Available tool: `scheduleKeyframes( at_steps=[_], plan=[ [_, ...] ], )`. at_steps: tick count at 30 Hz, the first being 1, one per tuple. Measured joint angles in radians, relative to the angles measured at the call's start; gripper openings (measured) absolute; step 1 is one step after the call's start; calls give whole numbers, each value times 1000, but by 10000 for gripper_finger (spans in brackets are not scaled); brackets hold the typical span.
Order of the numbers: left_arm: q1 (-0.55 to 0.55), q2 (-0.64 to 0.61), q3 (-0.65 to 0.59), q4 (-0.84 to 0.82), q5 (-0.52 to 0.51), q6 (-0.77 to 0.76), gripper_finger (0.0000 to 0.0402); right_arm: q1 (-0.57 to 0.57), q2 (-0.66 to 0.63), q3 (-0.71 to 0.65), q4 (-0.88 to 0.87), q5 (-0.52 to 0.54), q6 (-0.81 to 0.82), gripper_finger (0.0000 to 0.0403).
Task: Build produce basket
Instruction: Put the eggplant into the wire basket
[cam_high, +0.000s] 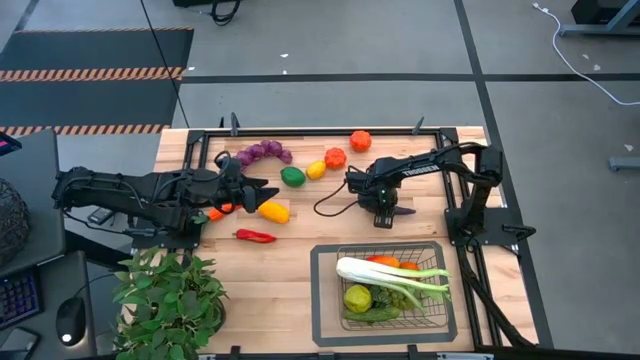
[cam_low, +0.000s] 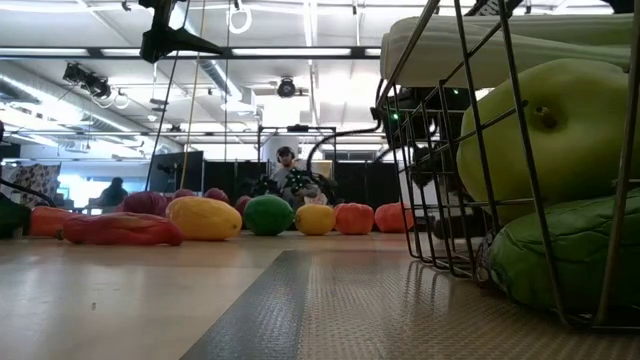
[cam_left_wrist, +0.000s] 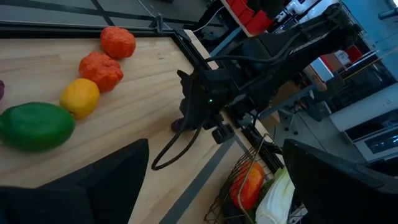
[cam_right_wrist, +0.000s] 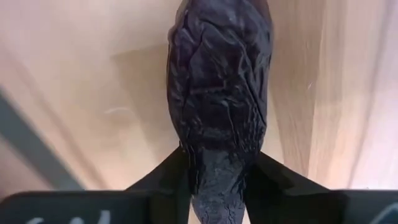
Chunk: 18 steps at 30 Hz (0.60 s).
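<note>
Right gripper: the right gripper (cam_right_wrist: 217, 180) is low over the bench, just behind the basket; its two fingers press on both sides of a dark purple eggplant (cam_right_wrist: 219, 87), near its narrow end.
Eggplant: it lies on the wood, and in the high view only its purple tip (cam_high: 404, 211) shows beside the gripper (cam_high: 385, 215).
How it handles: I judge it is a light toy with a wrinkled, a little soft skin, so it should not slip easily; the hold at the thin end may let the thick end hang down when it is lifted.
Left gripper: the left gripper (cam_high: 262, 192) hovers with fingers wide apart over the loose produce and holds nothing.
Basket: the wire-mesh basket (cam_high: 442, 256) stands at the near right of the bench; it holds already a leek (cam_high: 385, 274), a yellow-green fruit (cam_high: 357, 297) and something orange.
Loose produce: a string of purple onions (cam_high: 264, 152), a lime (cam_high: 292, 176), a lemon (cam_high: 316, 169), two orange-red tomatoes (cam_high: 335, 158), a yellow pepper (cam_high: 274, 211) and a red chili (cam_high: 254, 236) lie well apart from the basket.
Surface: a pale wooden bench (cam_high: 300, 280), flat, with a black rail frame around.
Room: a potted plant (cam_high: 170, 295) stands at the near left corner; behind is a large hall with ceiling lamps, and a person is far off.
</note>
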Motion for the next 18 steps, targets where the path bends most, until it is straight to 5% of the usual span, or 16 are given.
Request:
scheduleKeyframes(
  at_steps=[8,18],
  plan=[
    [0,0,0,0,0,6,376,1,-39,195,-248,-51,-32,118],
    [0,0,0,-1,0,7,376,78,-152,439,-415,-170,223,119]
  ],
)
